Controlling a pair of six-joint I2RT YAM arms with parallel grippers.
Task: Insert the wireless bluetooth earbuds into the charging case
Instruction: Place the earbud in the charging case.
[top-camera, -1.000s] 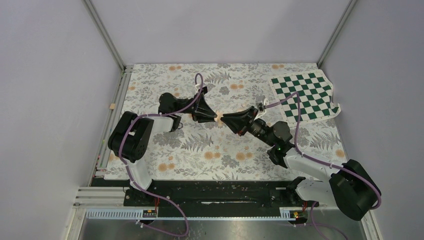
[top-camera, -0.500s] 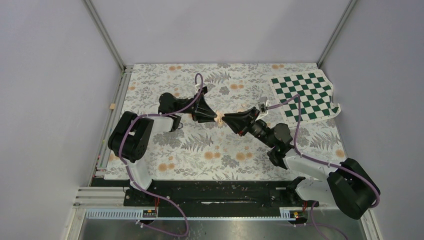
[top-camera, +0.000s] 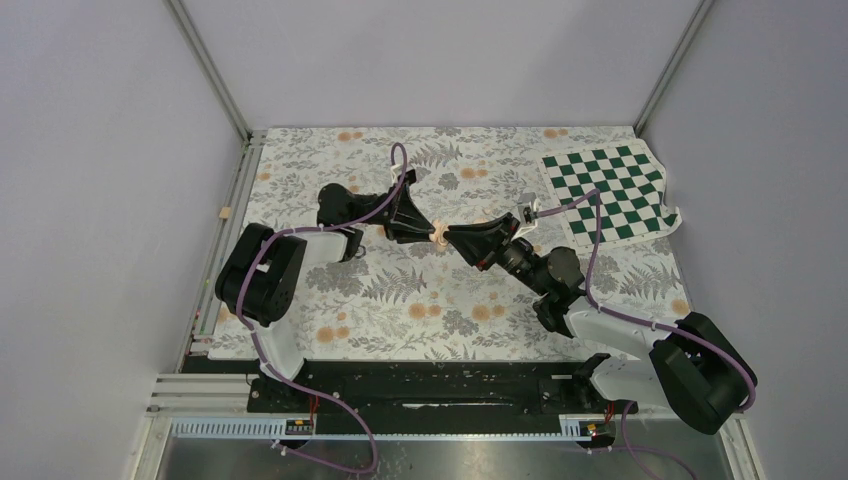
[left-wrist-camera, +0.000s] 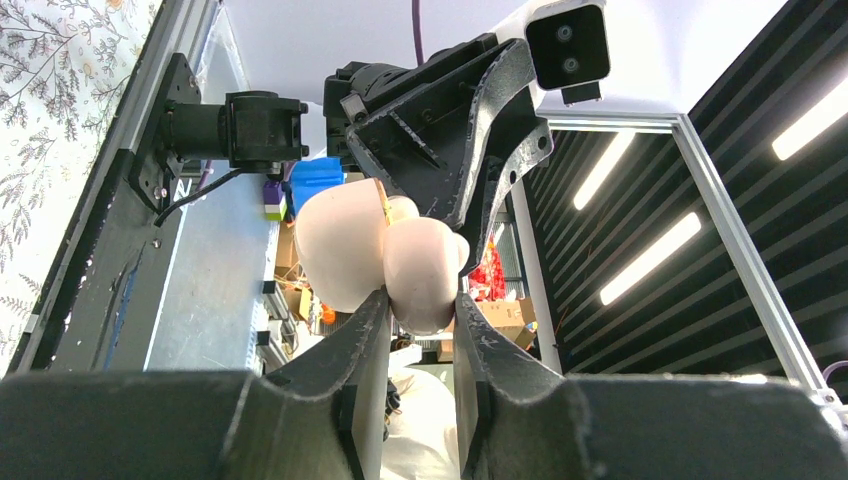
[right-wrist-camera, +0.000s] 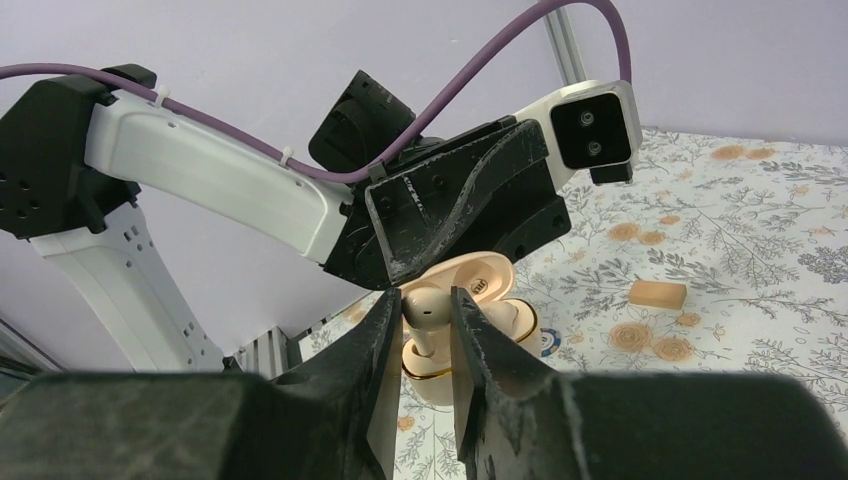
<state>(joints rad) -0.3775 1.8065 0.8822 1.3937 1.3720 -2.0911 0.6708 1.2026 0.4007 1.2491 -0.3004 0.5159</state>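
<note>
Left gripper (left-wrist-camera: 421, 305) clamps the charging case (left-wrist-camera: 350, 250), lid open; right gripper (right-wrist-camera: 426, 298) pinches one earbud (right-wrist-camera: 424, 318), stem down, right at the case's hollow; contact cannot be told.

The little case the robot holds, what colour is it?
Pale peach-pink. The charging case shows best in the right wrist view.

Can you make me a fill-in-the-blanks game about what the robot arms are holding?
The ____ arm's fingers clamp the charging case.
The right gripper pinches one tiny ____.
The case's lid stands ____.
The checkered cloth is green and ____.
Missing words: left, earbud, open, white.
</note>
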